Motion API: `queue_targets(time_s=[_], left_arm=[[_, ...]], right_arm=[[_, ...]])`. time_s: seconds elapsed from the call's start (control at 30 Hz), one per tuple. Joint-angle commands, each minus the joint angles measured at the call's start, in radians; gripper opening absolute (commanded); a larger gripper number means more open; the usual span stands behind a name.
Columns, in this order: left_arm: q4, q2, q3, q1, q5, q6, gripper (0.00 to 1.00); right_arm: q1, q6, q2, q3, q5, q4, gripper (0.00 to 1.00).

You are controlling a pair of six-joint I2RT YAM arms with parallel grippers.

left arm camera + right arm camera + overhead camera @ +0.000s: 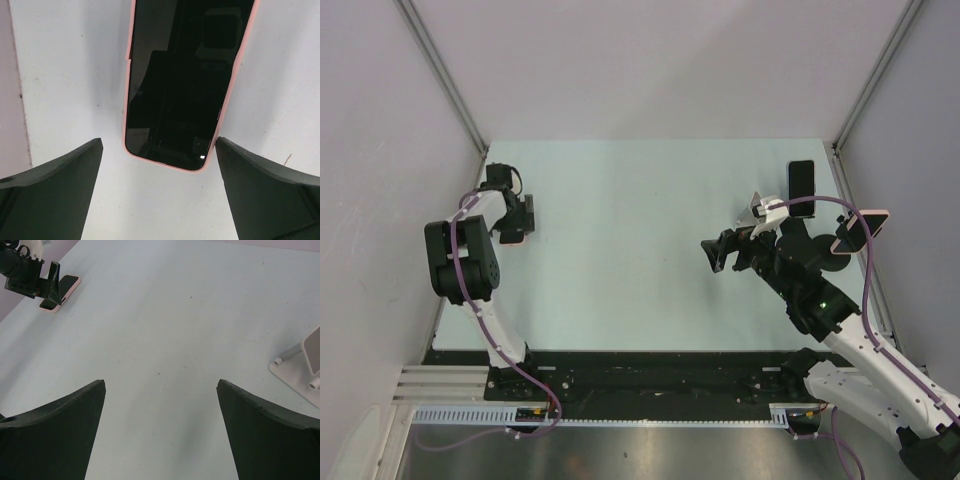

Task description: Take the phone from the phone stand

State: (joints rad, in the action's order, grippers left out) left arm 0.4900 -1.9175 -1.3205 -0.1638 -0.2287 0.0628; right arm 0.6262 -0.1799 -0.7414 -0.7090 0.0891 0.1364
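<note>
A phone in a pink case [185,75] lies flat on the table, screen up. My left gripper [159,141] is open just above its near end, with a finger on each side and not touching it. In the top view the left gripper [517,215] is at the far left, with the pink phone [513,240] under it. The white phone stand [760,208] is at the right with nothing on it, and shows in the right wrist view [300,365]. My right gripper [713,255] is open and empty near the stand, over bare table [161,381].
A black phone [802,180] lies at the back right corner. A pink-edged dark object [865,226] sits at the right edge, partly behind the right arm. The enclosure walls stand close on the left, right and back.
</note>
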Motion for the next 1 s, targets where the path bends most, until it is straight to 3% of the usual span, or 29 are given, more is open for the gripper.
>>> queue_targets(time_s=[0.0, 0.27, 0.53, 0.73, 0.97], left_arm=[[0.001, 0.038, 0.012, 0.003, 0.023, 0.012, 1.00], [0.002, 0.259, 0.033, 0.044, 0.207, -0.037, 1.00], [0.002, 0.549, 0.066, 0.254, 0.319, -0.050, 1.00], [0.001, 0.757, 0.141, 0.441, 0.367, -0.057, 1.00], [-0.062, 0.982, 0.364, 0.495, 0.379, -0.054, 1.00]], right_arm=[[-0.005, 0.011, 0.005, 0.000, 0.003, -0.041, 0.99], [-0.035, -0.010, -0.018, -0.039, 0.087, -0.014, 0.99], [-0.181, -0.147, -0.231, -0.187, 0.144, 0.158, 0.98], [-0.347, -0.253, -0.380, -0.195, 0.057, 0.123, 0.98], [-0.402, -0.268, -0.572, -0.198, 0.199, 0.008, 0.98]])
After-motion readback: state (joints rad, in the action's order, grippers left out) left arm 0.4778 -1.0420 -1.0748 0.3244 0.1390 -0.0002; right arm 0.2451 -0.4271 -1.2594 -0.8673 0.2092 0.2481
